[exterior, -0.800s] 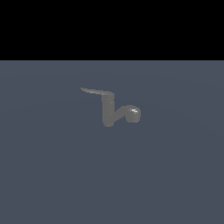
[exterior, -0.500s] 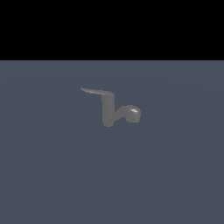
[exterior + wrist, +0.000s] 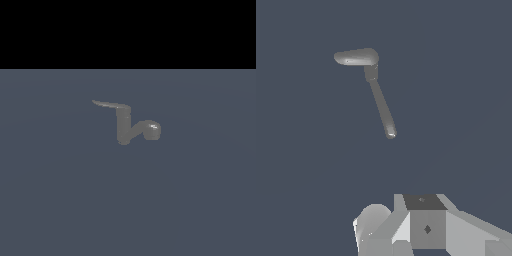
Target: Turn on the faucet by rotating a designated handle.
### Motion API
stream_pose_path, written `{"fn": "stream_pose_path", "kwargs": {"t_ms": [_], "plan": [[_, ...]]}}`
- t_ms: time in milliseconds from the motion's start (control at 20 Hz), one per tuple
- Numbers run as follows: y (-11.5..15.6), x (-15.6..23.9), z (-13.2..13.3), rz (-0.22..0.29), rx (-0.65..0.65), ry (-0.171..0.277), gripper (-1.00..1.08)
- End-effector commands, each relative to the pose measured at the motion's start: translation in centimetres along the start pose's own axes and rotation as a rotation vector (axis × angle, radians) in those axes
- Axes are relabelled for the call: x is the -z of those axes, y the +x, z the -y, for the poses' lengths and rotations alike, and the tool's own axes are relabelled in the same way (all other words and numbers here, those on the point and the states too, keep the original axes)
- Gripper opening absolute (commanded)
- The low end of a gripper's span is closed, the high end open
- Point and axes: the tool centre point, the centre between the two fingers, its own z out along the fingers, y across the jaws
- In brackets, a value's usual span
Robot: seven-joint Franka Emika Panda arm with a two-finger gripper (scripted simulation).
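Observation:
The faucet (image 3: 123,129) is a small dull grey fixture standing alone on the dark blue-grey floor. Its short upright post carries a curved spout with a rounded, shiny-spotted head (image 3: 151,130) toward the exterior view's right. The handle (image 3: 108,104), a thin flat lever, reaches from the post's top toward the exterior view's left. From above in the wrist view, the handle (image 3: 356,57) looks broad and the spout (image 3: 382,110) long and narrow. Only grey and white blocks of my gripper (image 3: 426,225) show, well apart from the faucet. Its fingers are not distinguishable.
A flat dark blue-grey surface (image 3: 60,200) surrounds the faucet, with a black band behind it at the back of the exterior view. The arm does not appear in the exterior view.

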Motion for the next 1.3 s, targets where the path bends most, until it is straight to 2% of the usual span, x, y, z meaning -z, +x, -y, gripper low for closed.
{"fn": "stream_pose_path", "kwargs": {"t_ms": [0,500,950,1250], "plan": [[0.3,-0.1,0.1,0.001,-0.008,0.005,-1.00],[4.1,-1.4,1.3,0.015,-0.109,0.066,-1.00],[10.5,-4.6,3.5,0.058,-0.303,0.142,-1.00],[14.8,-7.7,5.4,0.095,-0.457,0.172,-1.00]]}}
